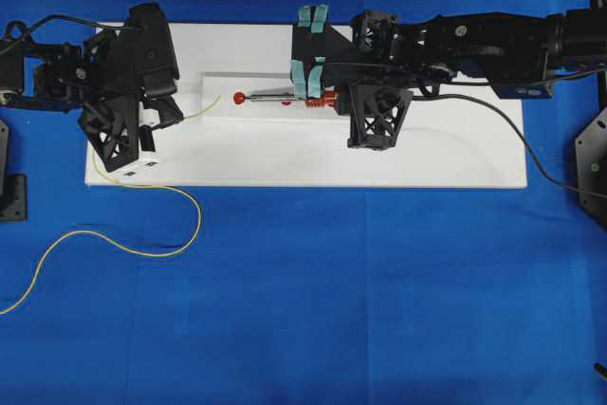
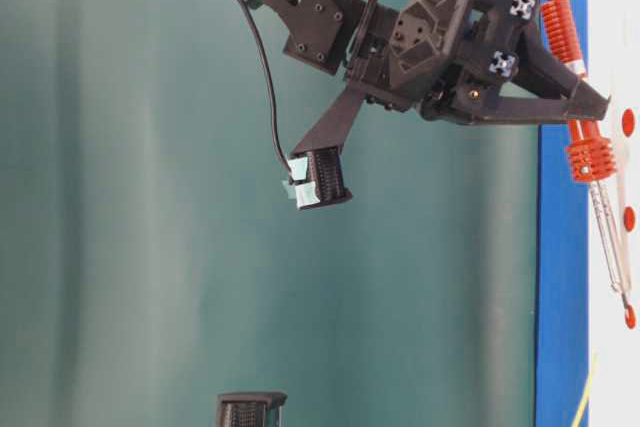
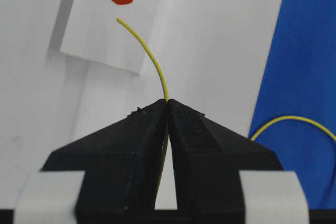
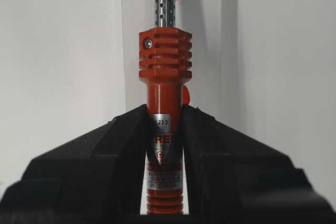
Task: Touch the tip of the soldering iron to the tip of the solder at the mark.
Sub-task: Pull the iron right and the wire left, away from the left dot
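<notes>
Two black robot arms reach in from either side over a white board (image 1: 285,163) lying on a blue tabletop (image 1: 379,282). The right gripper (image 4: 166,116) is clamped on the red-orange handle of the soldering iron (image 4: 164,72), holding it nearly level along the board so its silver shaft runs toward the left arm. Seen from above, the iron's dark tip sits on or just over a red dot (image 1: 239,98) on a raised white strip, which looks to be the mark. The left gripper (image 3: 168,104) has its jaws pressed together on the solder (image 3: 149,56), a thin yellow wire, with a short curved length sticking out ahead so the free end can be steered. That end lies just short of the red dot and apart from the iron's tip. The rest of the wire trails off the board in a loose loop across the blue cloth. By my reading, the remaining gap is for the solder side to close
</notes>
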You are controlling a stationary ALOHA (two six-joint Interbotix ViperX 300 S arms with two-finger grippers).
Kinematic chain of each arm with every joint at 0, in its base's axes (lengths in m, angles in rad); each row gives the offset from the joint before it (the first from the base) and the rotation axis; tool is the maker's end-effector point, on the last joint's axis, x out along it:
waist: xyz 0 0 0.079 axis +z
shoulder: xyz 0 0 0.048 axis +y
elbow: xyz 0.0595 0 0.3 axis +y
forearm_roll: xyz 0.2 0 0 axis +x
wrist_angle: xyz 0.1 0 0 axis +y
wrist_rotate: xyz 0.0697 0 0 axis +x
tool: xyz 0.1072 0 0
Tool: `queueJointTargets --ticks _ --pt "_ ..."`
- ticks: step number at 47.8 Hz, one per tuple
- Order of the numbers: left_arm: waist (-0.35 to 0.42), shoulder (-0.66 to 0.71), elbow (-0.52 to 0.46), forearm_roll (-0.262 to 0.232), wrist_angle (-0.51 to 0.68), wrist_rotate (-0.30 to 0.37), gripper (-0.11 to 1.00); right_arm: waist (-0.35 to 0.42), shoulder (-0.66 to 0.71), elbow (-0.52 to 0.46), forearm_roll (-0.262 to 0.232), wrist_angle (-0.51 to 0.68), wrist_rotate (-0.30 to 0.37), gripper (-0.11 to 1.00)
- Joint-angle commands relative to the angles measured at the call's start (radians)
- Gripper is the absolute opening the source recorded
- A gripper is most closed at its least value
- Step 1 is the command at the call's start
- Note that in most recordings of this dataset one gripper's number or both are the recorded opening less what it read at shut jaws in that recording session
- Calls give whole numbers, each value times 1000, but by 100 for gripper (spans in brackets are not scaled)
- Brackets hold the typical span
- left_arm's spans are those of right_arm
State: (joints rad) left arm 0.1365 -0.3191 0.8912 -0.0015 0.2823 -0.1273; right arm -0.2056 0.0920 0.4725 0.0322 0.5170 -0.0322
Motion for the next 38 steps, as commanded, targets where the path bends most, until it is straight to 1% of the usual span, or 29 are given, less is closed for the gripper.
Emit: queueJointTargets --ticks 1,7,13,18,23,32,38 --pt "0 -15 -11 2 -8 0 3 -2 -29 -20 -3 -3 2 6" --pt "0 -15 -11 0 -14 0 3 -5 -66 -6 -3 -3 6 6" --pt "2 -15 -9 2 -14 0 3 -9 -130 32 -6 -3 25 6" --pt "0 -15 -9 2 -14 0 3 -9 -186 77 -23 2 38 6" --pt "0 -15 -9 2 -14 -2 3 -9 -241 126 -37 20 67 6" --pt "0 -14 -11 2 -14 -2 3 -11 -296 190 -60 58 120 6" --pt "2 -12 -11 0 -15 -2 3 -11 -316 212 -78 63 141 6"
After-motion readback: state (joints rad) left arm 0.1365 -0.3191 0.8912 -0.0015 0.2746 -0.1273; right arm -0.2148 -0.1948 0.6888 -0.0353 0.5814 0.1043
